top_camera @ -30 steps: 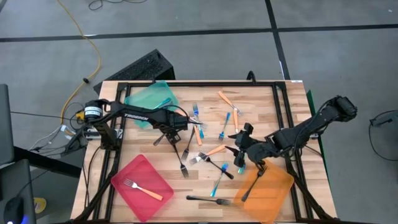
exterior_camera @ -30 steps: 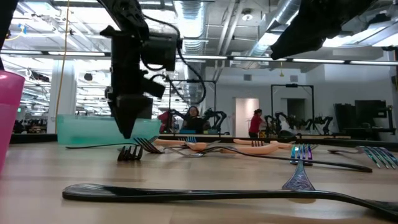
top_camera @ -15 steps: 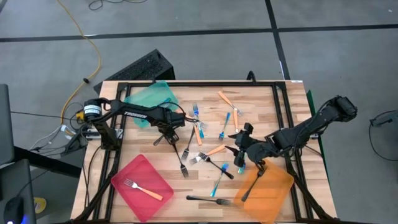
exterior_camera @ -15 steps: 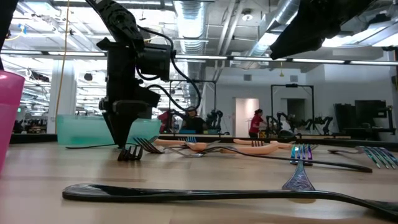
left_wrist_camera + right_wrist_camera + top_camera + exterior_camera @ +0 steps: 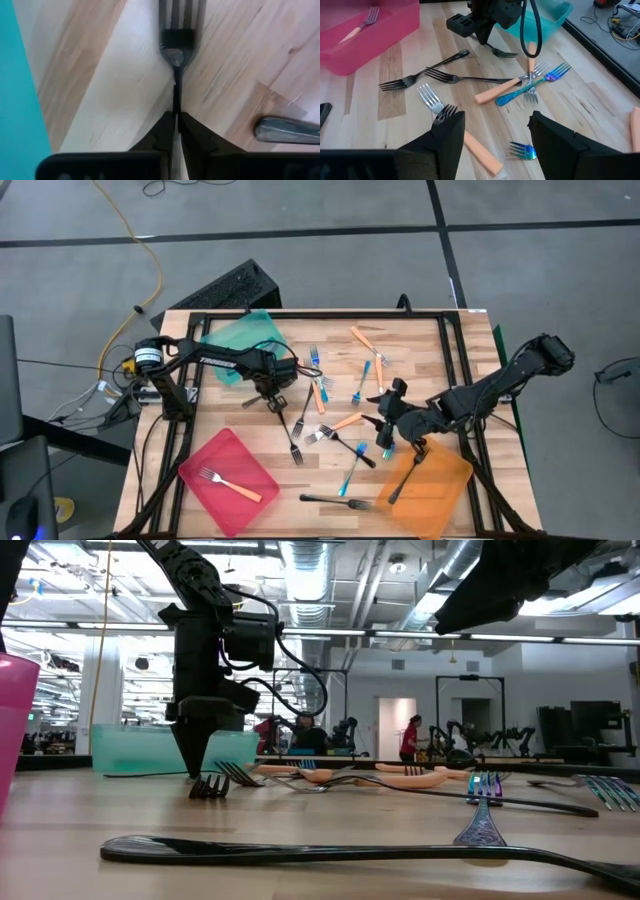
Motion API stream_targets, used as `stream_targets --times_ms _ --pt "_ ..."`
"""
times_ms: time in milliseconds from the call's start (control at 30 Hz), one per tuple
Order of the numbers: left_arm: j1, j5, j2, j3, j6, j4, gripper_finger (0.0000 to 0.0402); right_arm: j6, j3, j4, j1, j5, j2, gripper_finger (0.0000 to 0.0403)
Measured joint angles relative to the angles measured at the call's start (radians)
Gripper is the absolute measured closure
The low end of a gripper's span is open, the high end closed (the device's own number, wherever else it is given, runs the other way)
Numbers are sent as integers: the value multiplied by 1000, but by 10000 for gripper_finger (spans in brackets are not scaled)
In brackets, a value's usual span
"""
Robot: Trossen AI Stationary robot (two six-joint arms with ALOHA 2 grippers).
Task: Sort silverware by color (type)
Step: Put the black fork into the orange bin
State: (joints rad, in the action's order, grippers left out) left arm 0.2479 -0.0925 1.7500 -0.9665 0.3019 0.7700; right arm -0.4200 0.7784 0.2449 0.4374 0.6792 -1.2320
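Several small forks, black, blue-handled and orange-handled, lie scattered on the wooden table (image 5: 470, 360). My left gripper (image 5: 269, 394) points down near the teal tray (image 5: 240, 340) and is shut on a black fork (image 5: 177, 45) that lies flat on the wood. The same gripper (image 5: 197, 768) shows in the low view, with another black fork's tines (image 5: 210, 786) just in front of it. My right gripper (image 5: 386, 430) hovers open above the forks in the middle, touching nothing; its wrist view shows its fingers (image 5: 445, 145) standing wide apart. My left gripper pinches the black fork's thin handle (image 5: 176, 102), a short way behind the head, between its two fingertips (image 5: 162, 132). The fingers come from above, pointing down, one on each side of the handle. The fork lies on the table, its tines (image 5: 181, 12) pointing away from the fingers.
A red tray (image 5: 250, 465) at the near left holds one orange-handled fork (image 5: 228, 483). An orange tray (image 5: 445, 490) at the near right holds a black fork (image 5: 403, 478). Another fork's handle end (image 5: 285, 130) lies close beside my left gripper. A black frame (image 5: 320, 313) edges the table.
My left gripper has gone down and a little toward the table's left edge, onto the black fork, and has shut on its handle. The fork has stayed on the table.
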Motion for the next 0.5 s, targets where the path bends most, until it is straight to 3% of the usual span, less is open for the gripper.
stream_targets --times_ms 500 --pt "-20 -37 2 -59 -37 -23 401 0 0 -20 0 1 0 161"
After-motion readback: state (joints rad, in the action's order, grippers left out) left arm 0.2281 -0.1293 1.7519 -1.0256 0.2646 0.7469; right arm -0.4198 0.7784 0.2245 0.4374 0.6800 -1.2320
